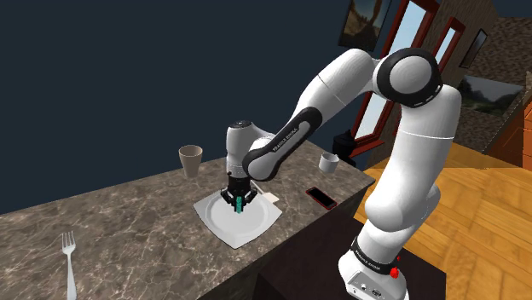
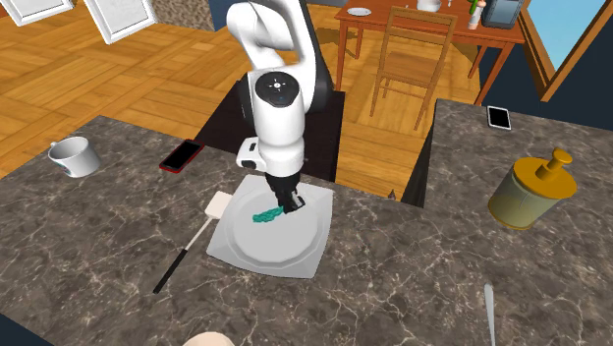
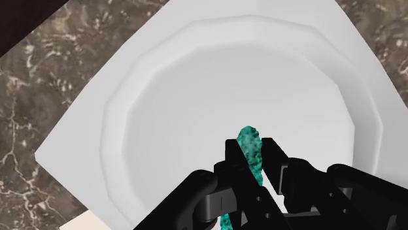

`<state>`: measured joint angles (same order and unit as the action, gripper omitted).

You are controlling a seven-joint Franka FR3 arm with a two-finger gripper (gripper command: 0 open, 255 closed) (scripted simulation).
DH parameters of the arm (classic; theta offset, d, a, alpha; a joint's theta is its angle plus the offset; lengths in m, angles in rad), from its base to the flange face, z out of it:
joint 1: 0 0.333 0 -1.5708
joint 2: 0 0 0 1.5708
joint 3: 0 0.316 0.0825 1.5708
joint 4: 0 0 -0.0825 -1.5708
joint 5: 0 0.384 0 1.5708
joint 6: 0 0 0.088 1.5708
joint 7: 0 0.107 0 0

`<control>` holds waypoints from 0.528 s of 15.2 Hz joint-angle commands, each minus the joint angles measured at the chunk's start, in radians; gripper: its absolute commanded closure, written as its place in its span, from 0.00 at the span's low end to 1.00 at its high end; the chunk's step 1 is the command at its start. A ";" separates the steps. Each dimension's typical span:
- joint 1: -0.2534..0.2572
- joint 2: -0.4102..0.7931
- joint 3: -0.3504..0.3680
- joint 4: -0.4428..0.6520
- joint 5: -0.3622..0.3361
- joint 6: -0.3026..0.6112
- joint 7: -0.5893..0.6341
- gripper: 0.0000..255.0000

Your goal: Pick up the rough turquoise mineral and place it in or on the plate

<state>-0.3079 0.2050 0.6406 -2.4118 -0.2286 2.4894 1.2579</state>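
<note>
A white square plate (image 1: 220, 223) with a round well lies on the dark marble counter near its edge. My gripper (image 1: 239, 203) hangs low over the plate's well, shut on the rough turquoise mineral (image 1: 240, 204). In the wrist view the two black fingers (image 3: 235, 157) clasp the slim turquoise mineral (image 3: 251, 149) between them, its tip pointing out over the plate (image 3: 163, 98). In the second exterior view the mineral (image 2: 265, 216) sticks out sideways from the gripper (image 2: 291, 204), just above the plate (image 2: 295, 258). Whether it touches the plate I cannot tell.
A spatula (image 2: 196, 236) lies against the plate's corner. On the counter are a red-edged phone (image 1: 321, 198), a grey cup (image 1: 191, 159), a white mug (image 1: 329, 161) and a fork (image 1: 69, 260). A yellow lidded pot (image 2: 530, 192) stands farther off.
</note>
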 commanded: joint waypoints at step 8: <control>0.030 0.078 -0.045 0.001 -0.088 0.059 0.062 1.00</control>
<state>-0.2778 0.2821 0.5965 -2.4104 -0.3156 2.5477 1.3194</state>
